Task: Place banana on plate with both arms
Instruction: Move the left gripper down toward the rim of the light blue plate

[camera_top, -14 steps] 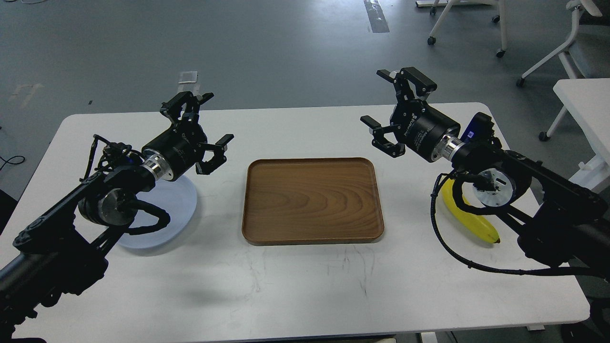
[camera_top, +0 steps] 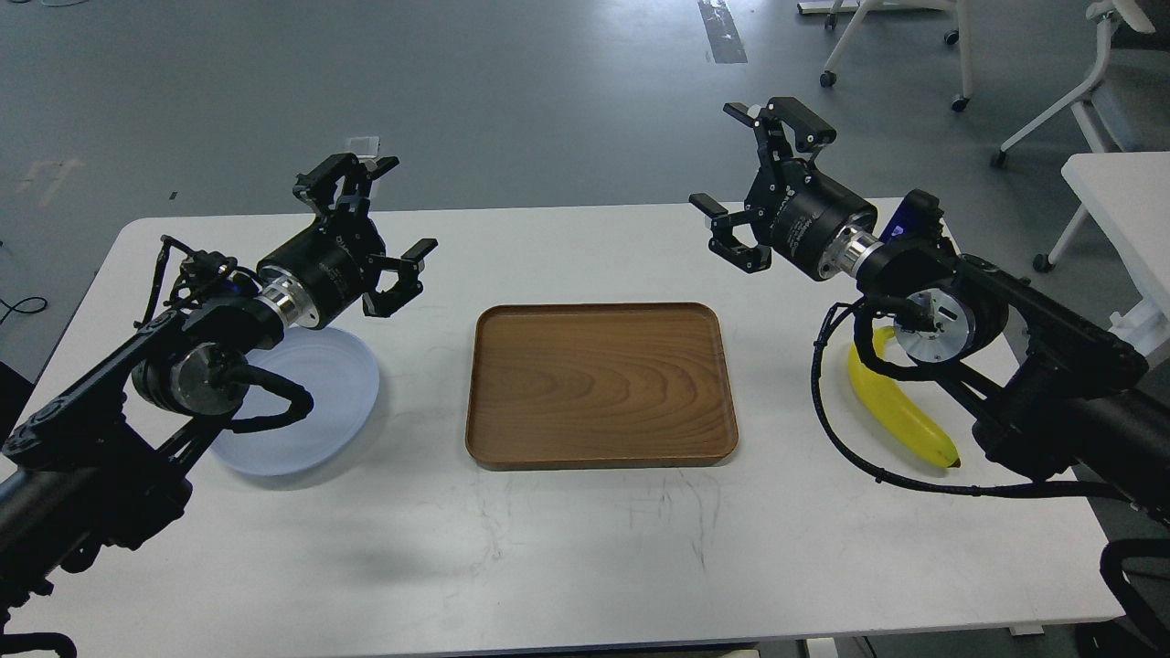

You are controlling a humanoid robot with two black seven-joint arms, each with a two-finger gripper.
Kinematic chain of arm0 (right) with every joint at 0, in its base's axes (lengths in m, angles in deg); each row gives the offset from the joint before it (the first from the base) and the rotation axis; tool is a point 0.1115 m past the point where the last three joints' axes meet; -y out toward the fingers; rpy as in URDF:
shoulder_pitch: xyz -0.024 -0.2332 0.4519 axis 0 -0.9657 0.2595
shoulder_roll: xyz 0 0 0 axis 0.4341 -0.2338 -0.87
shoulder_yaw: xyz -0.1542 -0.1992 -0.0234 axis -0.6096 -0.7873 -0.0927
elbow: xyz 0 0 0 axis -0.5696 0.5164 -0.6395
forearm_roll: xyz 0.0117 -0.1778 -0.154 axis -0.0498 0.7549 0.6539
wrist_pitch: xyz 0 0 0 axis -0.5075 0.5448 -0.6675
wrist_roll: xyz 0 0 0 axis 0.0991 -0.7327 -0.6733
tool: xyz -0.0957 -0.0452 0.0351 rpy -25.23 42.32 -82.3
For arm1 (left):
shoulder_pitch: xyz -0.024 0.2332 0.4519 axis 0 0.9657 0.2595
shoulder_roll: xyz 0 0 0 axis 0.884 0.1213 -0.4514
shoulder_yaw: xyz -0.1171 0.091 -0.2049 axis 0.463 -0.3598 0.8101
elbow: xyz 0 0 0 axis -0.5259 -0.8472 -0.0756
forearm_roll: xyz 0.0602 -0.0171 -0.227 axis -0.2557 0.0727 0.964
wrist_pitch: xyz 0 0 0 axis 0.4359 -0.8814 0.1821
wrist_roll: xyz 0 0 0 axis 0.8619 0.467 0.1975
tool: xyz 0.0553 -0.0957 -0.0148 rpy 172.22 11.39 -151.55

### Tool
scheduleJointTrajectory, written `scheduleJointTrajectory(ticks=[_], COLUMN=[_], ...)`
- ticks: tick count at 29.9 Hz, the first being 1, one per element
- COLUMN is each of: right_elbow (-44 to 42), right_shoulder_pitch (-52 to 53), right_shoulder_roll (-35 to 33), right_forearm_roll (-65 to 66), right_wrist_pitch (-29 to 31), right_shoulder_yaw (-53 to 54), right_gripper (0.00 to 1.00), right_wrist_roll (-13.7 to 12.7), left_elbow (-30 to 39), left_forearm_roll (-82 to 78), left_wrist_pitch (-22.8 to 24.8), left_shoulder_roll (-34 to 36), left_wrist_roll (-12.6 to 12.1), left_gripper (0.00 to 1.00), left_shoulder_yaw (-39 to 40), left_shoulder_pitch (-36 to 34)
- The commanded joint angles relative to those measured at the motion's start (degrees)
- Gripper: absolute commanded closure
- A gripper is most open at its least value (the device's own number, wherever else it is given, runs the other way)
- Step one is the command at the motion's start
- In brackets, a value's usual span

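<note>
The yellow banana lies on the white table at the right, partly hidden under my right arm's wrist and cable. The pale blue plate sits at the left, partly covered by my left arm. My left gripper is open and empty, raised above the table just beyond the plate. My right gripper is open and empty, raised above the table's far right part, up and left of the banana.
A brown wooden tray lies in the table's middle between the arms. Office chairs and another white table stand on the grey floor at the far right.
</note>
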Motion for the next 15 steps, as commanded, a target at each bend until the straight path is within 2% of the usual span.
scheduleJointTrajectory(ticks=[1, 5, 8, 15], right_elbow=[-0.21, -0.21, -0.56, -1.71], right_shoulder_pitch=[0.14, 0.67, 1.46, 2.08], right_shoulder_roll=[0.56, 0.83, 0.83, 2.06], right_forearm_roll=[0.08, 0.25, 0.6, 0.52], right_wrist_pitch=[-0.18, -0.09, -0.09, -0.79], right_shoulder_yaw=[-0.22, -0.31, -1.36, -1.72], right_gripper=[0.0, 0.0, 0.0, 0.0], right_wrist_roll=[-0.01, -0.01, -0.36, -0.36], left_elbow=[-0.03, -0.46, -1.95, -2.58], left_forearm_roll=[0.02, 0.11, 0.11, 0.11], left_wrist_pitch=[0.43, 0.52, 0.08, 0.61], left_shoulder_roll=[-0.22, -0.31, -0.31, -1.19], left_wrist_roll=[-0.18, -0.62, -2.11, -2.2], left_gripper=[0.02, 0.02, 0.02, 0.02], left_shoulder_yaw=[0.25, 0.25, 0.25, -0.28], left_shoulder_pitch=[0.03, 0.12, -0.84, -2.6])
